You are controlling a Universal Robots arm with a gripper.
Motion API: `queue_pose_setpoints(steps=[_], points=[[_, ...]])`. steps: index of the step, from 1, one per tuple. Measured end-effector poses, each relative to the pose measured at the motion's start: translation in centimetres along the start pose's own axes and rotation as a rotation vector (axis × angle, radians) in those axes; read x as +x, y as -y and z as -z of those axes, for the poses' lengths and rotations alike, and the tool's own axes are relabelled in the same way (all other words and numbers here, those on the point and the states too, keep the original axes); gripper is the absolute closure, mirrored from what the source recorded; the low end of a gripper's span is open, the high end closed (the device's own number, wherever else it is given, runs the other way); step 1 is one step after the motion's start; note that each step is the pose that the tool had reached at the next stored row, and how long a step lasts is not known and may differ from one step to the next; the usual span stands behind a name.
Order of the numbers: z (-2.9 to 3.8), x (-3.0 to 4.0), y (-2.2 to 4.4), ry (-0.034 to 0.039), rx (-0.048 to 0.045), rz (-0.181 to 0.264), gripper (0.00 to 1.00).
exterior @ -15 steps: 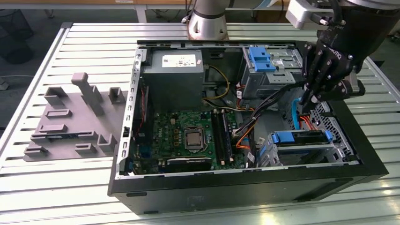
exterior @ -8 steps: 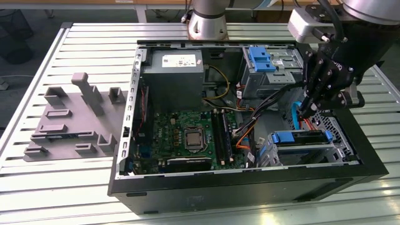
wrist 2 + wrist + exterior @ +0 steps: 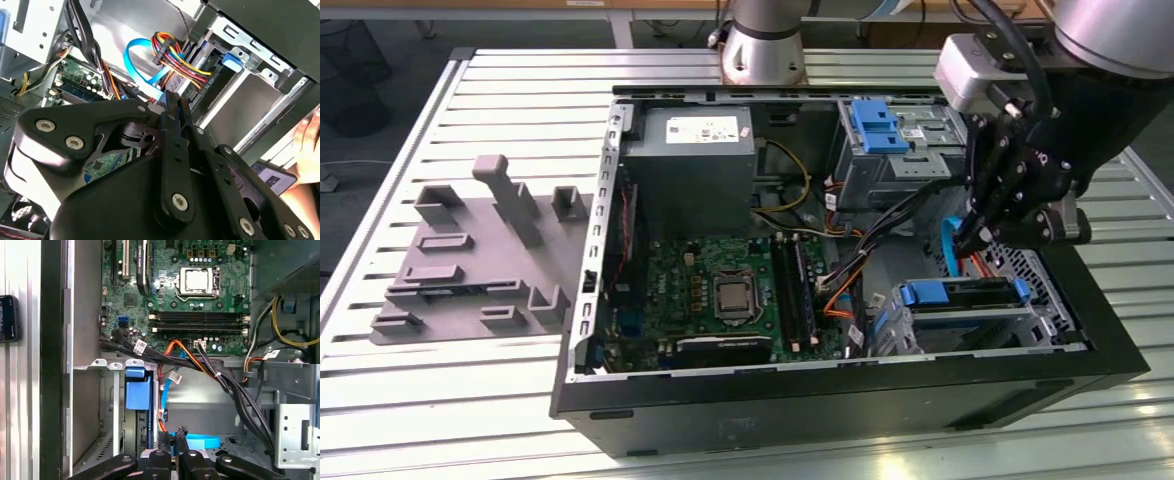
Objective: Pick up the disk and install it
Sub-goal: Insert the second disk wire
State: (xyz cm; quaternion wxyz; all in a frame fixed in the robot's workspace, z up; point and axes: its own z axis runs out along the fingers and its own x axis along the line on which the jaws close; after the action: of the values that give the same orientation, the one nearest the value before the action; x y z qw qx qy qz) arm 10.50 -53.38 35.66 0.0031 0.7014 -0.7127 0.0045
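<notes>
The pincer [image 3: 974, 240] hangs inside the open computer case [image 3: 720, 415], which lies on the slatted metal worktop [image 3: 480, 400]. In both wrist views its fingertips [image 3: 172, 434] are drawn together with a blue data cable gripped between them. The disk [image 3: 963, 293] sits in the metal drive bay [image 3: 907, 335] at the case corner towards the exterior view's right. Its blue carrier frame faces up at the bay mouth and its label is not visible. The pincer is just beside this bay and apart from the disk. The blue data cable [image 3: 137, 62] loops out from the fingertips, with a bundle of coloured power wires [image 3: 175, 57] near it. The motherboard [image 3: 720, 300] fills the case floor towards the exterior view's left. A grey moulded fixture [image 3: 474, 255] rests on the worktop beside the case.
</notes>
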Motion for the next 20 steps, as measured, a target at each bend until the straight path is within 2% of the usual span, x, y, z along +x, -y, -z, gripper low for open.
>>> queue_pose_setpoints(steps=[3, 6, 7, 9, 11, 13, 14, 17, 20], points=[[-0.29, 0.11, 0.01, 0.0015, 0.0014, 0.0, 0.84], [-0.44, 0.25, 0.01, 0.0202, 0.0038, 0.002, 0.84], [-0.5, 0.29, 0.0, 0.0217, 0.0058, 0.002, 0.84], [-0.57, 0.31, -0.07, 0.022, 0.016, 0.002, 0.84], [-0.65, 0.32, -0.2, 0.0222, 0.0306, 0.002, 0.84], [-0.76, 0.36, -0.29, 0.0239, 0.037, 0.003, 0.84], [-0.83, 0.4, -0.3, 0.0272, 0.0373, 0.003, 0.84], [-0.98, 0.59, -0.31, 0.0437, 0.0373, 0.002, 0.84], [-1.1, 1.01, -0.35, 0.0461, 0.0372, 0.002, 0.84]])
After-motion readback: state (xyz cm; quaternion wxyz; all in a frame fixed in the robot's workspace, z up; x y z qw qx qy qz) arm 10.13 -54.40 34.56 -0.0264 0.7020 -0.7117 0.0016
